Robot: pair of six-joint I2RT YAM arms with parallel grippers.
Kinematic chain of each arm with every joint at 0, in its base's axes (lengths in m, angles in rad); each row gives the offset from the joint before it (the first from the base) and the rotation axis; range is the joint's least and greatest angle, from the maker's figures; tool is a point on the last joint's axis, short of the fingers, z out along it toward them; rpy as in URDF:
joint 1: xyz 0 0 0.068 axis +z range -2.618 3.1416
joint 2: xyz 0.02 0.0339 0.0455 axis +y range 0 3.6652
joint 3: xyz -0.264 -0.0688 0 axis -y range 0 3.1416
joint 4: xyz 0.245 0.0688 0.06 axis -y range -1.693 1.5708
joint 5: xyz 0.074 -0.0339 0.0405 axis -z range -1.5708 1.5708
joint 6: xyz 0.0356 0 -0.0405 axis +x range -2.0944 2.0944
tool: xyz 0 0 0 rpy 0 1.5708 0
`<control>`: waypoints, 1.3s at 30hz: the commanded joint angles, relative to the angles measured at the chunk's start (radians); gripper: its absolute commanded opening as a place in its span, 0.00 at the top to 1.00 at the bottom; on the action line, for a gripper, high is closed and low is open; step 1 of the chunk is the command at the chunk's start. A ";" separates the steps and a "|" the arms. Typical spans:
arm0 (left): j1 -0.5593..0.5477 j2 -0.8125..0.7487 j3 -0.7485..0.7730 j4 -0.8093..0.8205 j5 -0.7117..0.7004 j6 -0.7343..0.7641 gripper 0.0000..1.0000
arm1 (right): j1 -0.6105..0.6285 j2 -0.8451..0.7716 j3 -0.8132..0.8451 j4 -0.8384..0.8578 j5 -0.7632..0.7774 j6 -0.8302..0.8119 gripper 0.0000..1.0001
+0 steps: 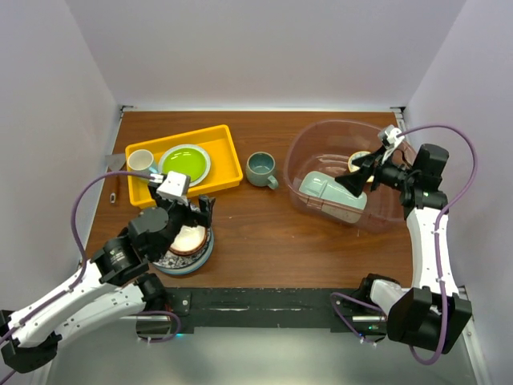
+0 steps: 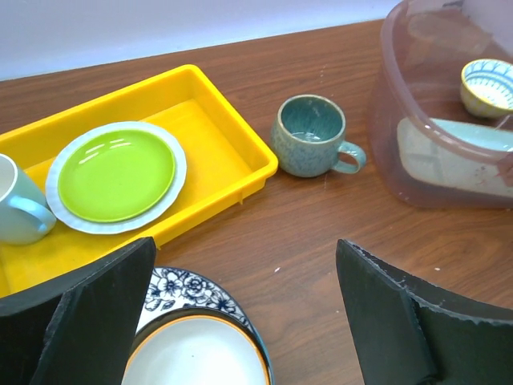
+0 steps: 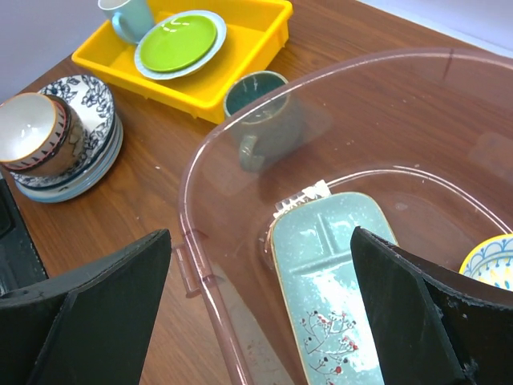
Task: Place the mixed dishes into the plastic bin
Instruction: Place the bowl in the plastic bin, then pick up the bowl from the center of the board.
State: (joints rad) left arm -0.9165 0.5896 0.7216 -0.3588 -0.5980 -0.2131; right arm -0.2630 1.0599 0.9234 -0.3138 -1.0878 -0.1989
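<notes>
My left gripper (image 1: 195, 212) is open and empty, just above a stack: a blue-patterned plate (image 2: 180, 293) with a white-inside bowl (image 2: 196, 353) on it. The stack also shows in the top view (image 1: 188, 241). The grey-green mug (image 1: 260, 168) stands upright on the table between the stack and the plastic bin (image 1: 300, 152). My right gripper (image 1: 353, 183) is open and empty above the bin. In the bin lie the mint-green divided tray (image 3: 337, 281) and a small bowl with a yellow outside (image 3: 493, 261).
A shallow yellow tray (image 1: 228, 156) stands at the back left, holding a green plate (image 1: 184, 164) and a pale cup (image 1: 141, 160). White walls close in the table on three sides. Bare wood lies between the mug and the near edge.
</notes>
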 commanded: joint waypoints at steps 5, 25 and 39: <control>0.005 -0.005 0.131 -0.119 0.024 -0.193 0.00 | -0.002 -0.029 0.017 0.012 -0.037 -0.014 0.02; 0.005 0.094 0.328 -0.690 0.009 -0.655 0.00 | -0.002 -0.024 0.017 0.005 -0.047 -0.005 0.02; 0.005 0.233 0.331 -0.907 0.023 -0.756 0.04 | -0.002 -0.018 0.019 0.002 -0.044 0.000 0.02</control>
State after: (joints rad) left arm -0.9165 0.7845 1.0622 -1.1973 -0.5686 -0.9100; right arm -0.2630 1.0515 0.9234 -0.3214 -1.1034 -0.1993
